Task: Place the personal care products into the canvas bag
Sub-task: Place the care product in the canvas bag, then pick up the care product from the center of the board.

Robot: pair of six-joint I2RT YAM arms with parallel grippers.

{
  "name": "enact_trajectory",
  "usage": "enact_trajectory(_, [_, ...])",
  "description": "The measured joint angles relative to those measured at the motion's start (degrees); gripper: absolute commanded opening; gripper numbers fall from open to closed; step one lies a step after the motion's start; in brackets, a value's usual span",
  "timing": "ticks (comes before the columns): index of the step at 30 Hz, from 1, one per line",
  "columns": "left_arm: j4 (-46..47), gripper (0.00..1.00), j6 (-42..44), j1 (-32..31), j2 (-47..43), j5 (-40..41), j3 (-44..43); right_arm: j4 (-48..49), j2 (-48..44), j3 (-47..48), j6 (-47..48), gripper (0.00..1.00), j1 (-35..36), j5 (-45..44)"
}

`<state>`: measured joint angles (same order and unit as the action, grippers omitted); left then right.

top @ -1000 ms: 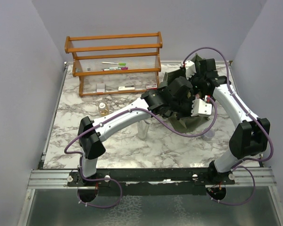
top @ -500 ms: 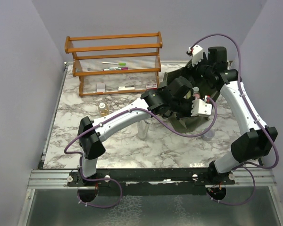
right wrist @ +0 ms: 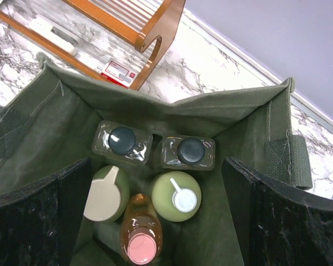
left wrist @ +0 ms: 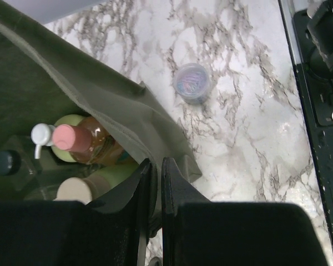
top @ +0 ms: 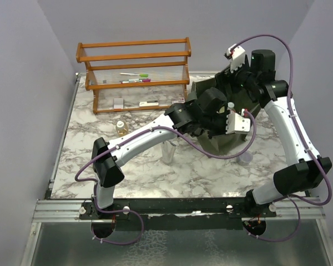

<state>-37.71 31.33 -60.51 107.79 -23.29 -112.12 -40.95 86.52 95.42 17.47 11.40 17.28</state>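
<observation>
The olive canvas bag (top: 225, 144) stands open at the right of the table. My left gripper (left wrist: 155, 166) is shut on the bag's near fabric edge (left wrist: 127, 111). My right gripper (right wrist: 155, 216) is open and empty, high above the bag's mouth (right wrist: 238, 116). Inside stand two black-capped bottles (right wrist: 122, 141) (right wrist: 191, 151), a pale green pump bottle (right wrist: 177, 197), a beige-capped green bottle (right wrist: 105, 194) and an amber pink-capped bottle (right wrist: 140, 233). On the table, an amber bottle (top: 121, 128) and a silver tube (top: 167, 152) stand left of the bag.
The orange wooden rack (top: 134, 75) with pens stands at the back left, close to the bag's far corner (right wrist: 155, 27). A small lavender jar (left wrist: 191, 83) sits on the marble by the bag's near side. Small flat boxes lie under the rack (top: 150, 103).
My right arm has risen up and back from the bag's mouth, gripper open. My left gripper has kept its hold on the bag's edge.
</observation>
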Motion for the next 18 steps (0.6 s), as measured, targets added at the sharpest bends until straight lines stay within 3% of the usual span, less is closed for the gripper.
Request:
enact_trajectory(5, [-0.5,0.17,-1.11,0.13,0.13,2.03,-2.86,-0.44,-0.31,0.48,-0.68,0.99,0.02,0.0])
enact_trajectory(14, [-0.7,0.59,-1.36,0.15,0.15,3.87,-3.74,-1.25,-0.52,2.01,-0.74,0.99,0.0,-0.02])
enact_trajectory(18, [-1.16,0.67,-1.29,0.15,0.15,4.55,-4.52,-1.49,-0.52,2.03,-0.68,0.99,0.0,0.13])
